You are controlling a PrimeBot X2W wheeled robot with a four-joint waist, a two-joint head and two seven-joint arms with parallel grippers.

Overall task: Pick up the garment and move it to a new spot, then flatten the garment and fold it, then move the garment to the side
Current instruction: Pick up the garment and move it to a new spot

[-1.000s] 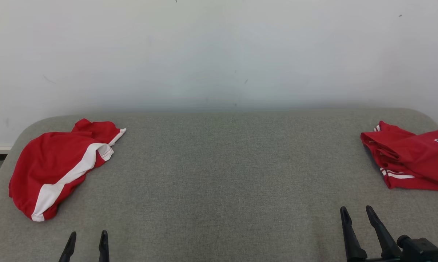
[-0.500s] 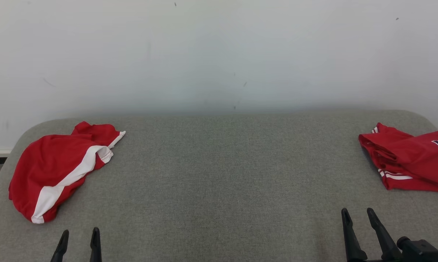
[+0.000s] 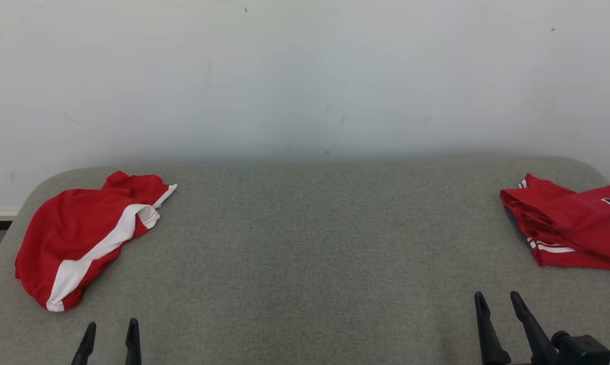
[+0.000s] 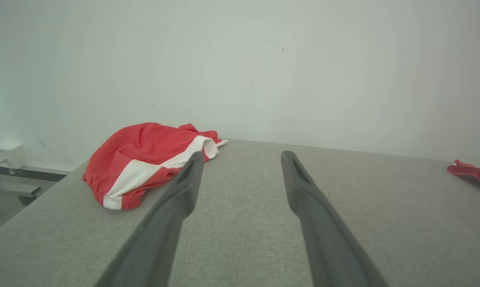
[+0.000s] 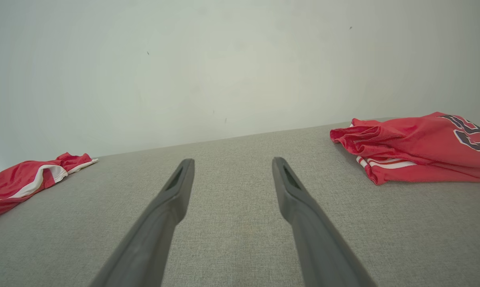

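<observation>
A crumpled red garment with a white stripe (image 3: 77,228) lies at the far left of the grey cloth table (image 3: 305,243). It also shows in the left wrist view (image 4: 144,151) and the right wrist view (image 5: 16,179). My left gripper (image 3: 111,324) stands open just in front of it, apart from the cloth, and its fingers (image 4: 243,156) have nothing between them. My right gripper (image 3: 496,296) is open at the front right, and there too the fingers (image 5: 233,161) hold nothing.
A folded red jersey with dark numerals (image 3: 573,228) rests at the far right edge, also seen in the right wrist view (image 5: 415,147). A white wall (image 3: 305,76) rises behind the table. A small white box (image 4: 8,154) sits on the wall beyond the table's left edge.
My left gripper has shifted a little to the left. The head camera has tilted slightly, so the whole picture sits a bit lower. Both garments lie as before.
</observation>
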